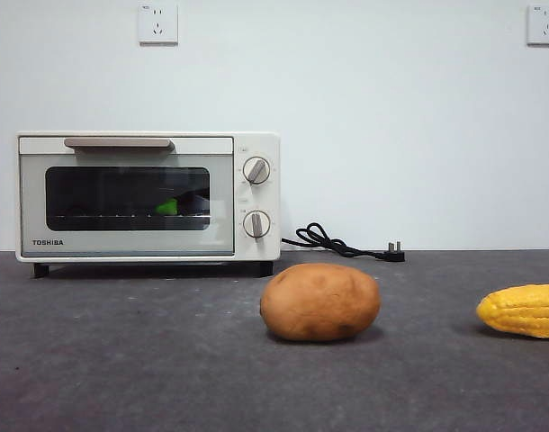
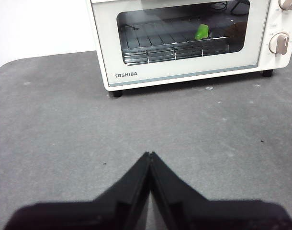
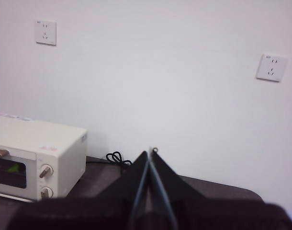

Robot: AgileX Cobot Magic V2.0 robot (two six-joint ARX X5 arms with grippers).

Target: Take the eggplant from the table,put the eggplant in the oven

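Since the oven [image 1: 148,196] door sits shut and a green cap with a dark body shows behind the glass on the rack, I read the eggplant [image 1: 169,207] as already inside, toward the knob side of the window. Task looks done from here, my judgement.

Both grippers idle: left gripper [image 2: 150,155] has its 2 jaws pressed together, empty, hanging over bare table [image 2: 64,143] in front of the oven. Right gripper [image 3: 149,154] also closed on nothing, raised and pointing at the wall.

Risks as I see them:
- Only the green stem is clear; the purple body is lost in the dark glass, so I can't confirm how it lies on the rack.
- If I reopen the door, the smooth rounded eggplant could roll off the thin wire bars.
- A low left arm swing could nudge the oven, which stands on small feet.

Materials: the oven is glossy cream metal, with a beige bar handle [image 1: 118,142] and 2 round knobs. The table is matte speckled grey. The potato [image 1: 320,301] is a dull brown oval, and the corn [image 1: 525,310] is a bumpy yellow cob at the edge of view.
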